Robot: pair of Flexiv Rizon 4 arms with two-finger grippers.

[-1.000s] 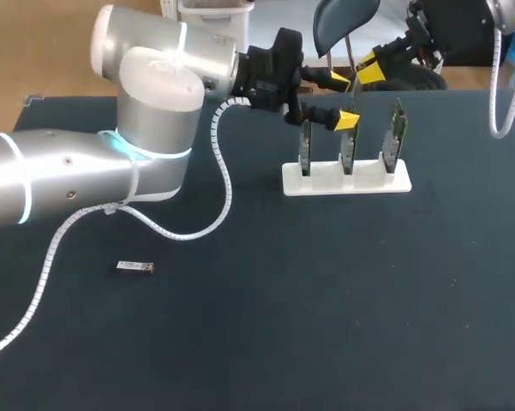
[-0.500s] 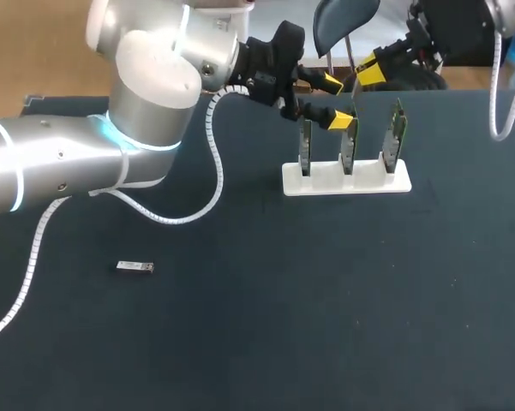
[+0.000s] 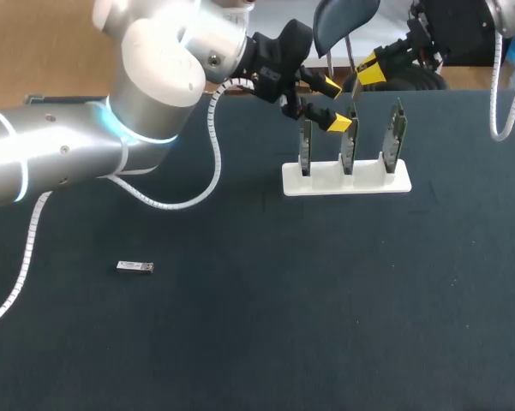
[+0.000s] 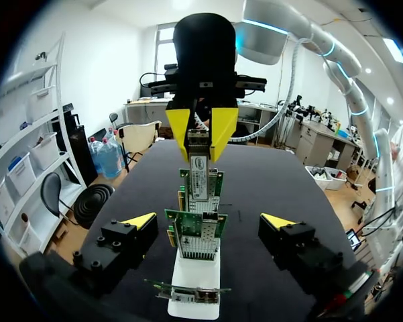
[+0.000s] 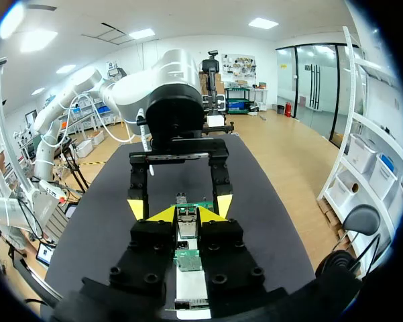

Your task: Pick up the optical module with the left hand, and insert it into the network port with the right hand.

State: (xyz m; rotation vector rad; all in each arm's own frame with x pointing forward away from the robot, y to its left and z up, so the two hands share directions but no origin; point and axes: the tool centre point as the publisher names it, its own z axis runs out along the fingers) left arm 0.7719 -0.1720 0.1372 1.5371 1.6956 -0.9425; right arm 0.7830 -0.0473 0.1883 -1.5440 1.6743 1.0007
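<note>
The right arm (image 3: 463, 30) is cut off at the overhead view's 1 o'clock corner, so little beyond the right gripper (image 3: 370, 70) shows. The left arm (image 3: 60, 163) runs off the edge at 9 o'clock. At 8 o'clock on the table, the optical module (image 3: 135, 267) is too small to show detail. The left gripper (image 3: 334, 104) covers the tops of two of three circuit cards (image 3: 398, 141), whose ports cannot be made out. From the right wrist, black finger blocks hide most of the silvery piece (image 5: 186, 221) pinched between the yellow tips.

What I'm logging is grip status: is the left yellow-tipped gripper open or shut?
Open: the left yellow-tipped gripper has its fingers wide apart, flanking the green circuit card without touching it.
</note>
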